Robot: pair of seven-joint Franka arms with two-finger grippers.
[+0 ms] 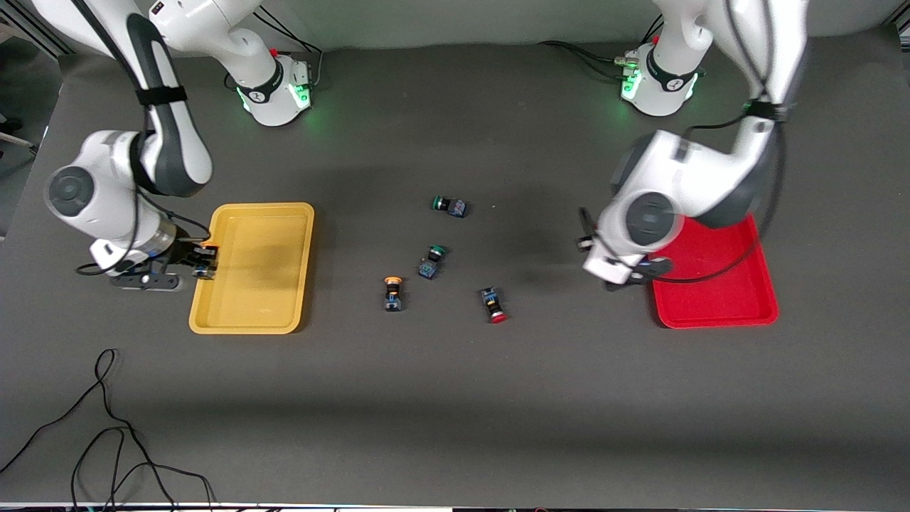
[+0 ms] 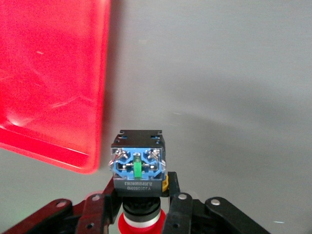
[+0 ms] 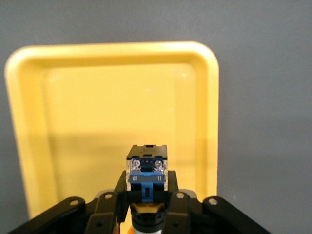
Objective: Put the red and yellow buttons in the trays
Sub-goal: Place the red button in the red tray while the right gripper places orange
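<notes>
My right gripper is shut on a yellow-capped button and holds it over the rim of the yellow tray at the right arm's end; the tray shows under it in the right wrist view. My left gripper is shut on a red-capped button beside the edge of the red tray, which also shows in the left wrist view. A second yellow button and a second red button lie on the table between the trays.
Two green-capped buttons lie mid-table, farther from the front camera than the loose yellow and red ones. A black cable lies on the table near the front camera at the right arm's end.
</notes>
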